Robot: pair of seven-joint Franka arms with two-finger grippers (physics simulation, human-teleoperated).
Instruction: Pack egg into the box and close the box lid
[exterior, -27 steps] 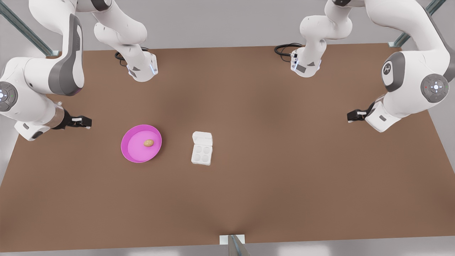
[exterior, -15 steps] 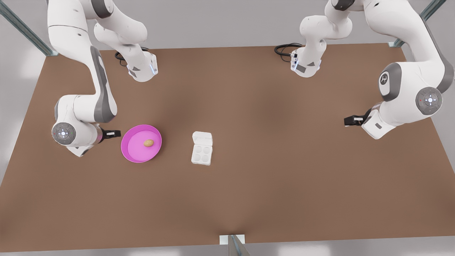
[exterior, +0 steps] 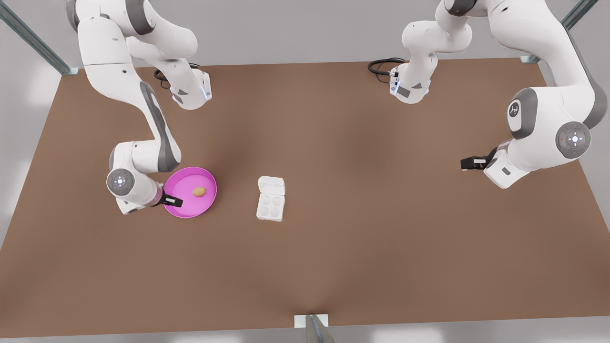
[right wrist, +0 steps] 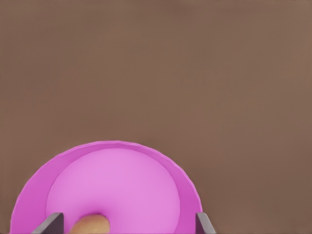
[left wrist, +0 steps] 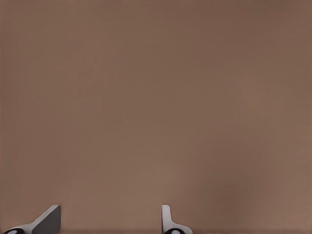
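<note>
Front view: a tan egg (exterior: 199, 191) lies on a pink plate (exterior: 177, 210) on a brown table (exterior: 333, 257), with the white box (exterior: 270, 206) near the plate on the front view's right, its lid (exterior: 271, 185) flat open. The right gripper (exterior: 174, 201) hovers over the plate's rim beside the egg, fingers (right wrist: 48, 224) spread wide. The left gripper (exterior: 469, 163) waits well apart over bare table, fingers (left wrist: 46, 220) spread.

Egg (exterior: 199, 191): tan-brown. Plate (exterior: 177, 208): bright pink, lighter pink centre. Box (exterior: 270, 206) and box lid (exterior: 271, 185): plain white. Counter (exterior: 362, 228): matte brown, unpatterned. Arms: white with grey panels. Fingers (right wrist: 51, 223): dark grey.
</note>
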